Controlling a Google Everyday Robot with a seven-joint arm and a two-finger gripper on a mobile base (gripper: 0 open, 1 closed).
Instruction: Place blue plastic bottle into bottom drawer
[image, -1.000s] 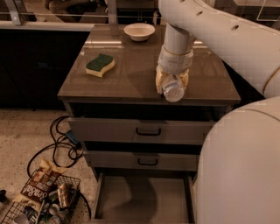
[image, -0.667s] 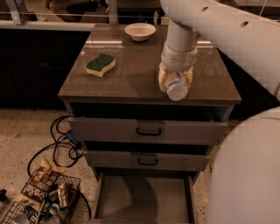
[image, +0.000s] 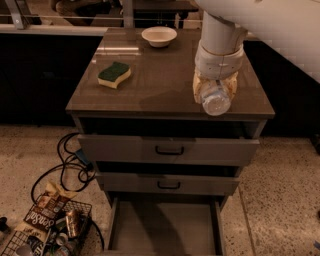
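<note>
Caught mid-grip: my end effector (image: 215, 91), at the end of the white arm (image: 220, 40), hangs over the front-right part of the cabinet's surface (image: 165, 85), pinching the blue plastic bottle (image: 217, 102). Tan fingers (image: 197, 87) hug the bottle on both sides. Its rounded end faces the camera, near the surface's front edge. The bottle is lifted clear of the surface.

Well left of the end effector, a green-yellow sponge (image: 114, 74) lies flat. Behind & left of the end effector, near the back edge, sits a white bowl (image: 159, 36).

Below the end effector: upper drawer front (image: 125, 149), then second drawer front (image: 130, 183) under it, each w/ a black handle. Lowest down, the bottom drawer (image: 165, 222) stands pulled out, bare grey floor showing.

Far down-left, on the speckled floor: black cables (image: 67, 167) & a wire basket (image: 30, 237) w/ cans & a snack bag.
</note>
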